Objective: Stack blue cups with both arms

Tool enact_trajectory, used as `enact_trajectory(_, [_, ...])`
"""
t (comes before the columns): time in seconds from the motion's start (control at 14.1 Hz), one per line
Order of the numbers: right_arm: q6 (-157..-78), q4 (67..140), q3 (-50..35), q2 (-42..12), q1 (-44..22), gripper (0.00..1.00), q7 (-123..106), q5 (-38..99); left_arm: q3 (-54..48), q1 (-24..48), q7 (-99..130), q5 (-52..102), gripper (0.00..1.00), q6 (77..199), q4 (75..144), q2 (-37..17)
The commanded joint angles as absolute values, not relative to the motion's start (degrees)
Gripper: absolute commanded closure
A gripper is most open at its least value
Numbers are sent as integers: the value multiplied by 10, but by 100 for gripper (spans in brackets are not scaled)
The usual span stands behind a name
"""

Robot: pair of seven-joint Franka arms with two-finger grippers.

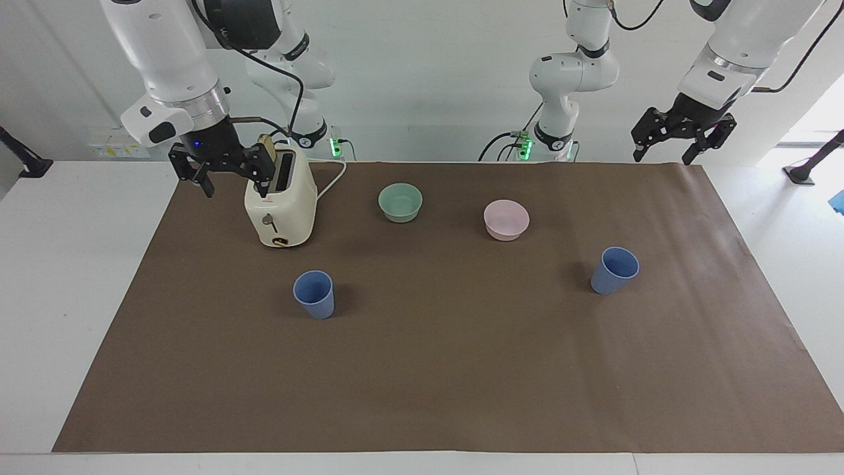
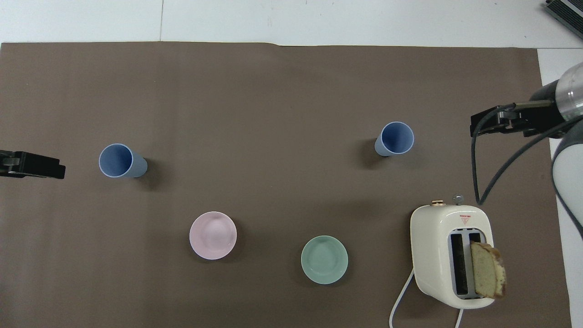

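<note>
The two blue cups (image 1: 314, 294) (image 1: 614, 270) look like dull, smooth plastic. The green bowl (image 1: 400, 202) and pink bowl (image 1: 506, 220) look the same. The toaster (image 1: 280, 210) is shiny cream. Brown paper (image 1: 461, 369), dull and slightly wrinkled, covers the smooth white table (image 1: 72, 264).

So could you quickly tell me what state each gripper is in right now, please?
Left gripper: open, holding nothing, raised over the table's edge.
Right gripper: open, holding nothing, raised beside the toaster.
</note>
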State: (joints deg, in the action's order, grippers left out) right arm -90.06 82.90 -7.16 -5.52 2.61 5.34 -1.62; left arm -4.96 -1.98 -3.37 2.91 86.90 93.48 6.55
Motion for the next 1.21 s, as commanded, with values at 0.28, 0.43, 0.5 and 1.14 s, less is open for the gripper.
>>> enact_trajectory(0.28, [-906, 846, -70, -40, 31, 0, 43, -5, -49, -21, -28, 28, 0, 879, 949, 74])
enact_trajectory(0.43, [-906, 847, -70, -40, 31, 0, 43, -6, -49, -21, -27, 26, 0, 882, 949, 74])
enact_trajectory(0.5, [-906, 846, -70, -40, 31, 0, 43, -6, -49, -18, -27, 12, 0, 882, 949, 74])
enact_trajectory(1.14, [-906, 846, -70, -40, 31, 0, 43, -6, -49, -44, 20, 10, 0, 985, 986, 37])
